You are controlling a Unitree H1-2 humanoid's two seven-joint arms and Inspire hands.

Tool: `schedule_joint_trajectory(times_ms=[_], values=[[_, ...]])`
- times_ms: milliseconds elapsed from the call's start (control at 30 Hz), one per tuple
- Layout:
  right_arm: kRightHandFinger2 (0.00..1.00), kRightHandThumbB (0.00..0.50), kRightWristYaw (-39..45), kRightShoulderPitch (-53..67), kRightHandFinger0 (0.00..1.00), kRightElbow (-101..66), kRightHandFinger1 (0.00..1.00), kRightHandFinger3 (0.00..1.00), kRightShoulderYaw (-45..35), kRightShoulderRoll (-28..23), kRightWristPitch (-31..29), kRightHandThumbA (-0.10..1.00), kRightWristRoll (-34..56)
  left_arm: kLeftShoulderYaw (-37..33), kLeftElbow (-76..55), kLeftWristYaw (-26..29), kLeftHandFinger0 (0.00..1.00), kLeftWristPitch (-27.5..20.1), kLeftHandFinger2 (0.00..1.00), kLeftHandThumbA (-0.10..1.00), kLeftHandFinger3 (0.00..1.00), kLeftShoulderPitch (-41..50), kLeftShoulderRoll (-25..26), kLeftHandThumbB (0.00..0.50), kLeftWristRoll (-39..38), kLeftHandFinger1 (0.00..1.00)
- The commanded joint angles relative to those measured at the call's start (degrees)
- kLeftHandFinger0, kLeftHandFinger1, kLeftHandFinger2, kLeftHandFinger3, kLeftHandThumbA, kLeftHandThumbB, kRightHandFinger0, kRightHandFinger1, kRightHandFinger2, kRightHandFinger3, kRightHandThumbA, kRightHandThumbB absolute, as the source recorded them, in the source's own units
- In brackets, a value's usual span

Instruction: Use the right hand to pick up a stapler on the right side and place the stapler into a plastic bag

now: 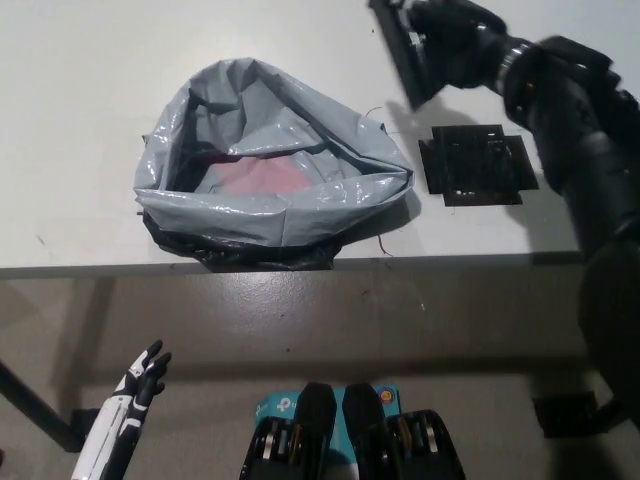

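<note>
The right robot hand [455, 45], fingers closed around the stapler [402, 58], is holding it above the table [80, 80], seemingly mid-transfer, needing a leftward swing over the plastic bag [270, 170].

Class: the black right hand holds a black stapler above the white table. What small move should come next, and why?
Probably carry the black stapler left and slightly nearer the robot, until it hangs over the open mouth of the crumpled grey plastic bag. The black right hand grips it off to the bag's right, not over the opening. The white left hand rests lower left.
</note>
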Motion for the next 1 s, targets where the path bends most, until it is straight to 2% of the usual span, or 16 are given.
schedule_joint_trajectory(times_ms=[0, 67, 133, 200, 333, 433, 500, 600, 667, 733, 767, 800, 867, 900, 933, 967], values=[[0.73, 0.169, -3.3, -6.2, 0.16, -0.7, 0.44, 0.73, 6.1, 2.7, -2.7, 0.72, -4.2, -0.5, -0.7, -1.2, 1.00, -0.6, 1.00, 1.00, 1.00, -0.4, 1.2, 0.000, 0.0, 1.00], [0.55, 0.239, -4.9, -6.4, 0.00, 1.0, 0.29, 0.53, 9.9, 4.5, -5.6, 0.81, -7.0, -0.8, -0.2, -1.3, 1.00, -1.2, 1.00, 1.00, 1.00, -0.3, 1.1, 0.000, -0.3, 1.00], [0.54, 0.272, -7.0, -6.3, 0.00, 2.4, 0.25, 0.54, 14.1, 6.2, -8.7, 0.84, -10.5, -0.9, -0.2, -1.2, 1.00, -1.3, 1.00, 1.00, 1.00, -0.2, 1.0, 0.000, 0.0, 1.00], [0.57, 0.299, -10.4, -6.3, 0.00, 3.5, 0.27, 0.57, 20.6, 8.1, -11.2, 0.89, -15.3, -1.1, -0.4, -1.3, 1.00, -1.4, 1.00, 1.00, 1.00, 0.1, 1.0, 0.000, 0.0, 1.00], [0.60, 0.220, -14.3, -5.4, 0.06, 3.6, 0.33, 0.80, 29.8, 9.8, -15.9, 0.88, -21.4, -1.4, -0.8, -1.4, 1.00, -0.9, 1.00, 1.00, 1.00, 0.2, 1.1, 0.000, 0.3, 1.00], [0.79, 0.253, -17.8, -5.0, 0.28, 4.4, 0.57, 0.71, 34.8, 10.5, -19.9, 0.91, -24.7, -1.6, -0.9, -1.2, 1.00, -0.8, 1.00, 1.00, 1.00, -0.1, 1.0, 0.009, 0.6, 1.00], [0.77, 0.244, -19.3, -4.9, 0.32, 4.8, 0.60, 0.52, 37.3, 10.7, -21.8, 0.92, -26.1, -1.7, -0.8, -1.3, 1.00, -1.1, 1.00, 1.00, 1.00, -0.2, 1.1, 0.000, 0.7, 1.00], [0.71, 0.241, -21.7, -4.6, 0.30, 4.7, 0.57, 0.44, 40.9, 10.8, -24.5, 0.92, -28.5, -1.8, -0.7, -1.0, 1.00, -1.5, 1.00, 1.00, 1.00, -0.1, 1.3, 0.011, 1.3, 1.00], [0.66, 0.216, -23.3, -4.6, 0.52, 4.4, 0.64, 0.53, 42.8, 10.6, -25.4, 0.90, -30.1, -1.9, -0.8, -0.9, 1.00, -1.4, 1.00, 1.00, 1.00, -0.3, 1.5, 0.017, 1.7, 1.00], [0.31, 0.201, -25.9, -4.5, 0.35, 4.2, 0.36, 0.26, 44.5, 10.4, -26.8, 0.87, -31.4, -2.0, -0.6, -1.1, 1.00, -2.0, 1.00, 1.00, 1.00, -0.5, 1.7, 0.022, 1.7, 1.00], [0.16, 0.187, -28.0, -4.5, 0.08, 4.2, 0.13, 0.09, 45.5, 10.2, -28.6, 0.86, -32.1, -2.0, -0.5, -0.9, 1.00, -1.9, 1.00, 1.00, 1.00, -0.7, 1.8, 0.025, 2.1, 1.00], [0.17, 0.188, -29.4, -4.6, 0.08, 4.2, 0.13, 0.08, 46.0, 10.0, -29.4, 0.86, -32.7, -2.0, -0.6, -0.9, 1.00, -1.7, 1.00, 1.00, 1.00, -0.7, 1.8, 0.030, 2.2, 1.00], [0.27, 0.206, -31.8, -4.9, 0.11, 4.3, 0.20, 0.21, 47.8, 9.7, -30.0, 0.92, -34.4, -2.0, -1.0, -0.9, 1.00, -0.7, 1.00, 1.00, 1.00, -0.9, 1.9, 0.031, 2.2, 1.00], [0.55, 0.246, -33.4, -4.9, 0.29, 4.2, 0.43, 0.49, 48.5, 9.5, -30.8, 0.92, -35.2, -2.1, -1.0, -0.9, 1.00, -0.8, 1.00, 1.00, 1.00, -1.0, 2.0, 0.032, 2.3, 1.00], [0.99, 0.371, -33.8, -4.9, 0.62, 4.0, 0.84, 0.92, 49.1, 9.1, -32.0, 0.94, -35.7, -2.2, -0.9, -0.9, 1.00, -0.8, 1.00, 1.00, 1.00, -1.0, 1.9, 0.031, 2.3, 1.00], [1.00, 0.377, -33.5, -4.9, 1.00, 3.9, 1.00, 1.00, 49.3, 8.8, -33.1, 0.96, -35.6, -2.3, -1.1, -1.0, 1.00, -0.5, 1.00, 1.00, 1.00, -1.1, 1.9, 0.030, 2.3, 1.00]])
